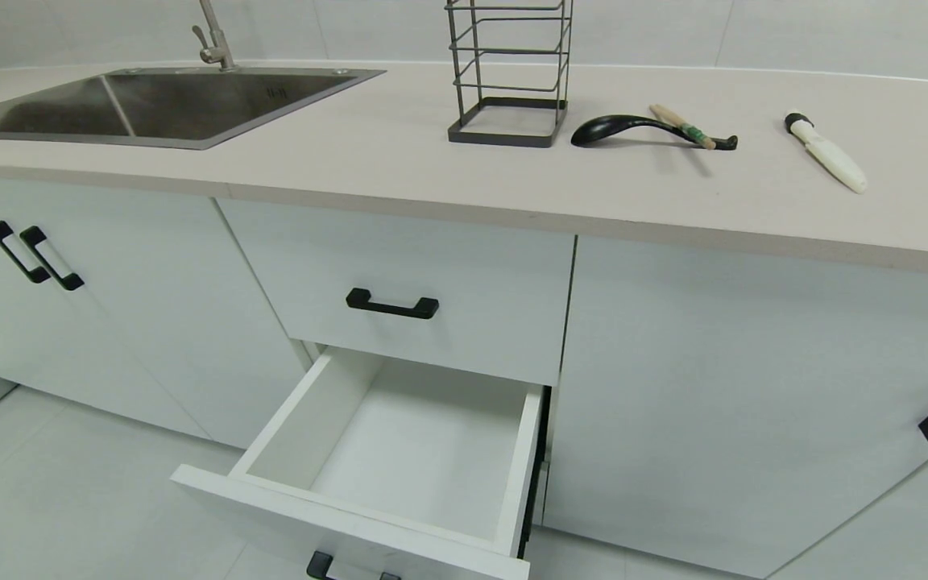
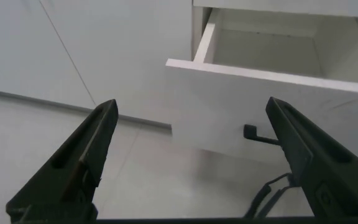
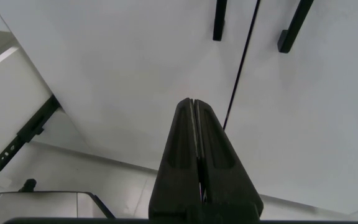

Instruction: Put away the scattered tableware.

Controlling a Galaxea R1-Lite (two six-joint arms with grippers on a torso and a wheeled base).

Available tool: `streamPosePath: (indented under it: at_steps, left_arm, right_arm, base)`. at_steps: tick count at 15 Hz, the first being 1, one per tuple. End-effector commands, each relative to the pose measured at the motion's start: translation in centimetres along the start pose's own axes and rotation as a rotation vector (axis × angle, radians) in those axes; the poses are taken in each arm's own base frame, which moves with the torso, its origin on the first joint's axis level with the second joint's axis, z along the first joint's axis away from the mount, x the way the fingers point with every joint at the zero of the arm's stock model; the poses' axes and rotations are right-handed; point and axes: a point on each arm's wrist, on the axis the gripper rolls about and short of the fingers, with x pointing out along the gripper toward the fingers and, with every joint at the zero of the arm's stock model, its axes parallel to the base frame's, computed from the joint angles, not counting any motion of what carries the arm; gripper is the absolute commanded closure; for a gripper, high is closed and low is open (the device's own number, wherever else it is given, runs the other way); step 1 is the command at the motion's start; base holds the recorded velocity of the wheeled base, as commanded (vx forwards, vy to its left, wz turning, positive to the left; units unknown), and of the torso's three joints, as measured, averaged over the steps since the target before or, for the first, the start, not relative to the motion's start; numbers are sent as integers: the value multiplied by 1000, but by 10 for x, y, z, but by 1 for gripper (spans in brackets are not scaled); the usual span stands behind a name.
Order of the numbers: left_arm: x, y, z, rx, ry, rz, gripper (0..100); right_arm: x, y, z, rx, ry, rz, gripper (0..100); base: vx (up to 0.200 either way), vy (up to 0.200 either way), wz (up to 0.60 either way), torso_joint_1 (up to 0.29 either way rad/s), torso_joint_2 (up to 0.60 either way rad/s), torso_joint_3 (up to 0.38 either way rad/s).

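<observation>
Right, we're early in this one: the white pull-out drawer [image 1: 303, 419] at the lower centre of the head view stands open and bare inside. All the tableware sits up on the pale beige countertop [image 1: 367, 161], so nothing has gone in yet.

Toward the upper right we have the black curved ladle [image 1: 625, 127] lying bowl down. The pair of wooden chopsticks with a green band [image 1: 683, 127] rests across its handle, touching it. Farther right, well apart, lies the cream-handled utensil with a black cap [image 1: 826, 153]. The black wire rack [image 1: 508, 72] stands upright just left of the ladle, and the stainless steel sink [image 1: 190, 141] fills the upper left.

The left gripper [image 2: 191, 107] has its jaws spread wide with nothing between them, facing the drawer's front panel. The right gripper [image 3: 192, 106] has its jaws pressed together, empty, before the white cabinet doors.

We judge the step in hand to be the first pick. An arm has to rise to the counter, and the chopsticks likely come off the ladle first. The right gripper must part its jaws beforehand.

As for writing, we can read none: there is a small mark on the sink's inner wall, too small to make out.
</observation>
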Motion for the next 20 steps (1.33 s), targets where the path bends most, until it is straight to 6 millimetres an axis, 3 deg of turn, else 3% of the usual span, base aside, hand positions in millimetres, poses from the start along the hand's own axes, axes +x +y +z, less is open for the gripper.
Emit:
streamPosePath:
  at_steps: [1, 6, 12, 20]
  left_arm:
    - [0, 0, 0, -4, 0, 1, 0]
    - [0, 0, 0, -5, 0, 3, 0]
    - [0, 0, 0, -4, -2, 1, 0]
    - [0, 0, 0, -5, -2, 1, 0]
  right_arm:
    - [0, 0, 0, 2, 1, 0, 100]
    - [0, 0, 0, 2, 1, 0, 100]
    - [0, 0, 0, 2, 1, 0, 100]
    - [0, 0, 0, 0, 1, 0, 100]
  base:
    - [0, 0, 0, 0, 0, 0]
    - [0, 0, 0, 0, 0, 0]
    - [200, 0, 0, 4, 2, 3]
    - [0, 0, 0, 0, 0, 0]
